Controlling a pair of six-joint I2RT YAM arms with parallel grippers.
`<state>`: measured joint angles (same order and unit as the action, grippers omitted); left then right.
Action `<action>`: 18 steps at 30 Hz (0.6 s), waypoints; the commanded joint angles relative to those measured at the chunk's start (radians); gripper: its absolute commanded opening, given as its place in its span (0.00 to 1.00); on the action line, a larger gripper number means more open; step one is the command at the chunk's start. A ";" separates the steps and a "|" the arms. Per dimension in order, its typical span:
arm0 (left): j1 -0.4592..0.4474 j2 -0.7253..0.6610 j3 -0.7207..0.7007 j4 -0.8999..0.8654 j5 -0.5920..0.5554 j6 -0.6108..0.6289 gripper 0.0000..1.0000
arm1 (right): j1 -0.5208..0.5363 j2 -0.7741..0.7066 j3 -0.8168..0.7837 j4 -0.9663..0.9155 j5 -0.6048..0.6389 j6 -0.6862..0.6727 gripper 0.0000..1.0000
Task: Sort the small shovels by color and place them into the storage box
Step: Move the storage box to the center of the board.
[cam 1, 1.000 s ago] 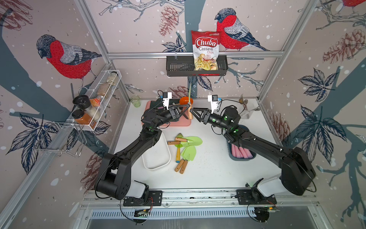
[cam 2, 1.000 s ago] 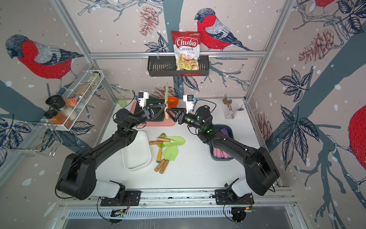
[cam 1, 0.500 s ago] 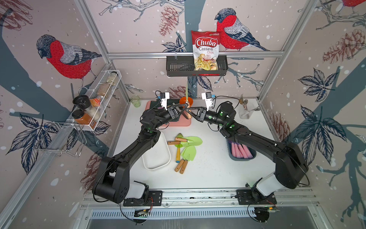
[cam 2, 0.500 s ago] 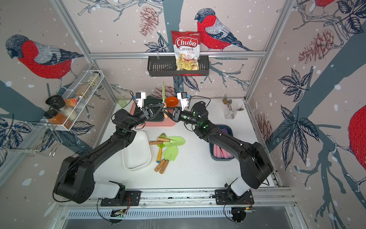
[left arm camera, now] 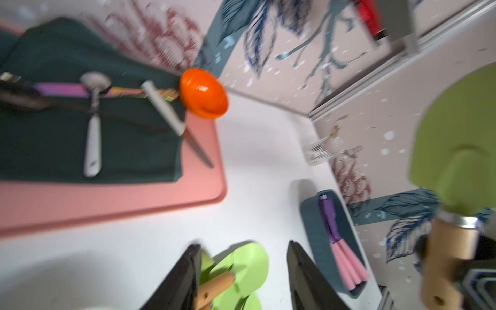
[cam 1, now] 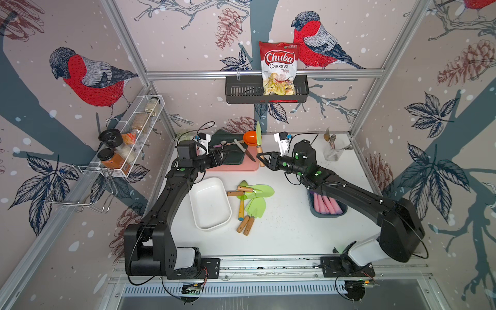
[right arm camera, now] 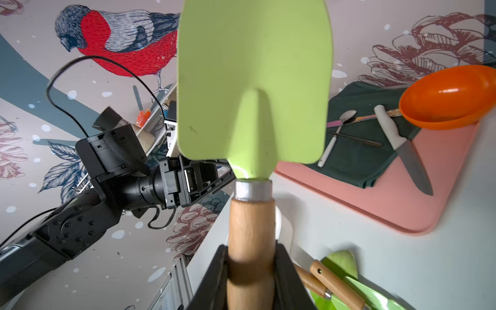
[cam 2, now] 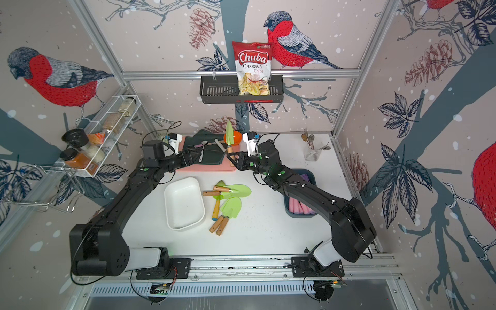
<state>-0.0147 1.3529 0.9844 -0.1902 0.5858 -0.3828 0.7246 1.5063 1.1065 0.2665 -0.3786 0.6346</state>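
Shovels are split by colour in both top views. A loose heap of green shovels (cam 1: 255, 198) lies mid-table just beside the white box (cam 1: 209, 206), which looks empty. The purple shovels (cam 1: 326, 205) with pink handles lie in the blue box (cam 1: 328, 215) under the right arm. We judge the white box is meant for the green ones, so each colour gets its own container. The right gripper (cam 1: 264, 161) pinches a lifted shovel (cam 1: 258, 131) by its wooden handle, blade pointing up, near the corner of the pink tray (cam 1: 233, 167). The left gripper (cam 1: 221, 157) hangs over that tray, near the right gripper and well apart from the heap.

From the left wrist, we see the left gripper's fingers (left arm camera: 188, 271) spread wide with nothing between them. The heap and the blue box (left arm camera: 311, 214) lie beyond, and the lifted shovel (left arm camera: 461, 161) stands off to one side, clear of these fingers.

From the right wrist, the right gripper (right arm camera: 252, 255) is pressed onto the handle low on the wood, leaving the ferrule and the whole blade (right arm camera: 255, 80) free. We think that grip suits laying the shovel flat in a box. An orange bowl (right arm camera: 445, 99) and a knife (right arm camera: 397, 139) sit on the tray; neither is part of the sorting.
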 commanded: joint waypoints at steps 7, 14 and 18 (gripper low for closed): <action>0.006 0.064 -0.156 -0.126 -0.178 -0.035 0.60 | 0.011 -0.010 -0.050 -0.016 0.011 -0.019 0.02; -0.077 0.179 -0.154 -0.063 -0.062 -0.117 0.62 | 0.012 -0.068 -0.120 -0.026 0.031 -0.013 0.02; -0.140 0.208 -0.151 -0.057 -0.039 -0.176 0.62 | 0.015 -0.116 -0.163 -0.032 0.052 0.003 0.02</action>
<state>-0.1318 1.5497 0.8272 -0.2737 0.5018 -0.5018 0.7357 1.4181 0.9611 0.2165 -0.3470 0.6312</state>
